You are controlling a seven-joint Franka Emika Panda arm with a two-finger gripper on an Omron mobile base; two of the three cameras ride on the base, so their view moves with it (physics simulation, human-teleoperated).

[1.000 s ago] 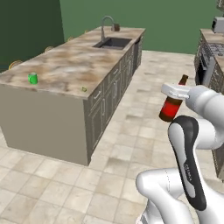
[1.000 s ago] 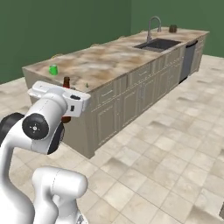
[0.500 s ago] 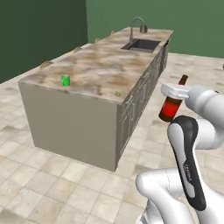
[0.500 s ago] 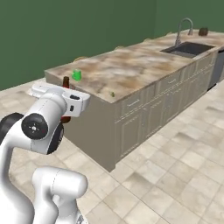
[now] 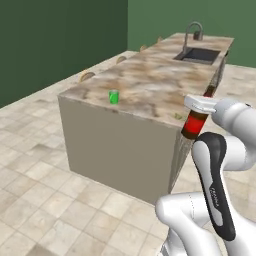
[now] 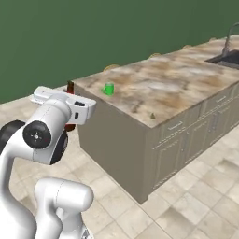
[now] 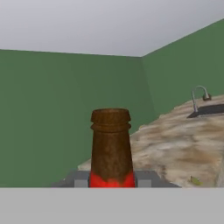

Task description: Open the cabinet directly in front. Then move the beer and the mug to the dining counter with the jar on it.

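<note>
While hand-view beer (image 7: 110, 148) hides: mug (image 5: 114, 96).

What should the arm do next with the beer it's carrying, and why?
Probably carry the beer forward over the dining counter and lower it near the mug. The hand holds it upright short of the counter's near end, and the mug already stands on the marble top.

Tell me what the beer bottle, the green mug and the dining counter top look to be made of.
The beer: dark brown glass by its smooth neck, with a red label. The mug: plain bright green, perhaps glazed ceramic or plastic; too small to tell. The dining counter: mottled brown-beige top that looks like polished marble.
</note>
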